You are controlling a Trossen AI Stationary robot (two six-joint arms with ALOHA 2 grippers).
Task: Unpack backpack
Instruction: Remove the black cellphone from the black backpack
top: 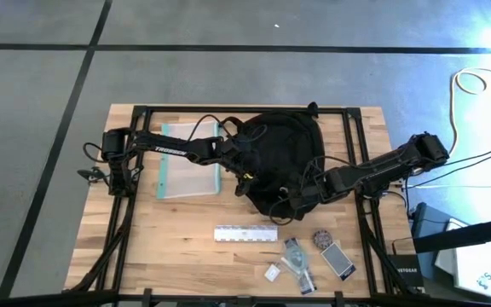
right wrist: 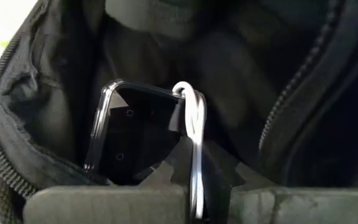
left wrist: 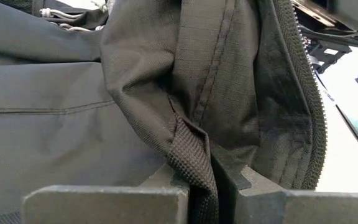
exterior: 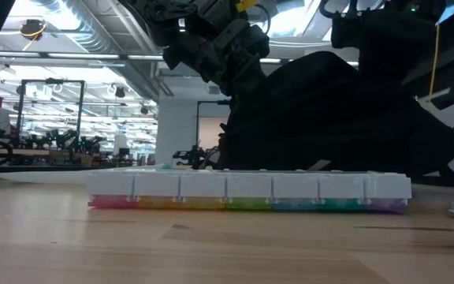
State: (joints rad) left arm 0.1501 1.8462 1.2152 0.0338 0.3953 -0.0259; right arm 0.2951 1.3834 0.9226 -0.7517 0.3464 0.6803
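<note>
- Right gripper (right wrist: 199,180), reaching into the open mouth of the large black fabric backpack (top: 280,158), is pinched shut on a thin white loop of cord or strap (right wrist: 194,124). Just beside that loop lies a dark flat phone-like slab with a clear rim (right wrist: 135,127), which the fingers do not hold.
- Left gripper (left wrist: 213,180), at the backpack's left side, is pressed together on a fold of the black fabric beside the zipper teeth, holding the opening up.
- Near the front edge of the wooden table (top: 143,256), already out of the bag, lie a long white pill organiser with rainbow-tinted compartments (top: 244,233), a small white card (top: 273,272), a clear wrapped packet (top: 297,260), a round dark patterned object (top: 321,238) and a grey-framed rectangular device (top: 337,260).
- Farther back, the backpack sits at the table's rear centre; a clear teal-edged pouch (top: 188,162) lies flat to its left.
- Risks, as I judge them: the thin loop could slip from the pinch as it is drawn out; whether it is attached to the slab is unclear, so pulling may drag or tip the slab; and if the left grip loses its fold, the opening would sag and snag the withdrawal.
</note>
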